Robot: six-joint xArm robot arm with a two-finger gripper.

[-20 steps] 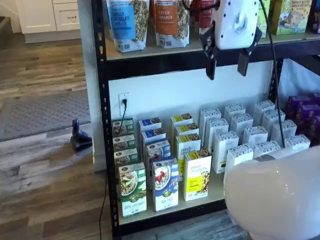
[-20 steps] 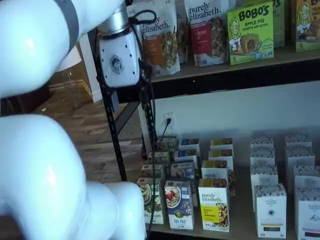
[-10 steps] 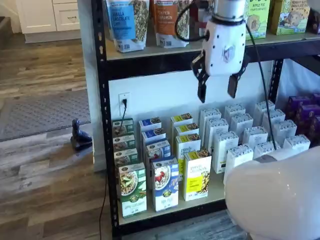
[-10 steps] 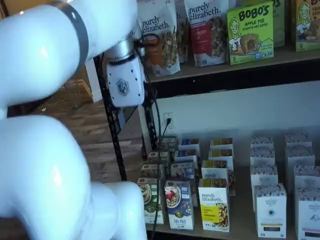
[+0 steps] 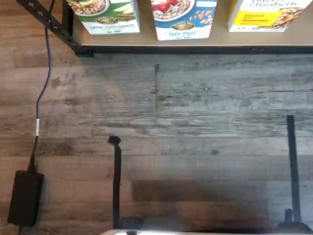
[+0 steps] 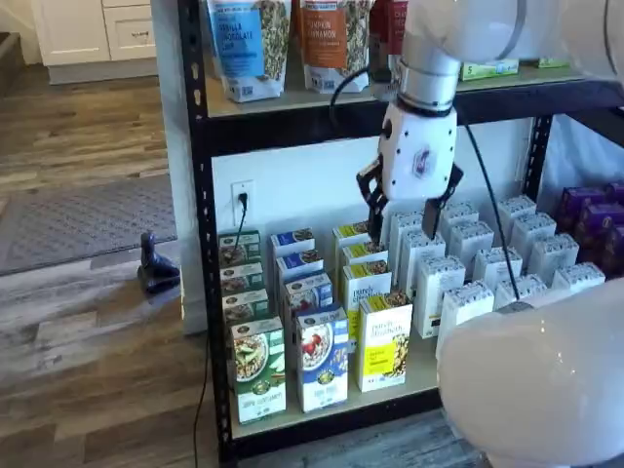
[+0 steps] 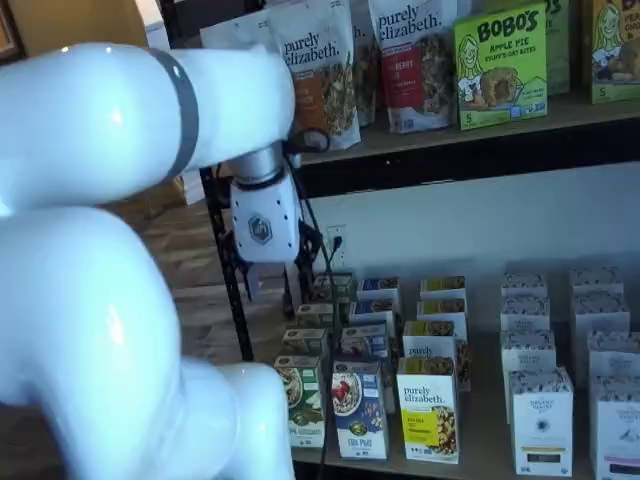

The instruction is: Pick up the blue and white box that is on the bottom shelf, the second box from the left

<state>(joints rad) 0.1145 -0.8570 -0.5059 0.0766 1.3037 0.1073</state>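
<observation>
Bare wood floor (image 5: pixel 195 122) fronts the bottom shelf (image 6: pixel 419 375); tool (image 6: pixel 402 214) gapes above.

The blue and white box (image 6: pixel 322 359) stands at the near edge of the bottom shelf (image 6: pixel 421 369). A green-and-white carton (image 6: pixel 258 369) stands just left, a yellow carton (image 6: pixel 385 341) just right, with more boxes behind each.

Glossy white plastic shells cover the robot arm (image 7: pixel 100 300) and the gripper (image 6: pixel 402 213) body — its fingers are matt black. The rack's metal uprights (image 6: pixel 200 244) and beams look painted black, faintly sheened. The bottom shelf (image 5: pixel 220 38) board is pale, smooth, matt. Printed cardboard cartons — among them the blue and white box (image 6: pixel 323 359) — stand above a worn, grey-brown wood-plank floor (image 5: pixel 195 112).
</observation>
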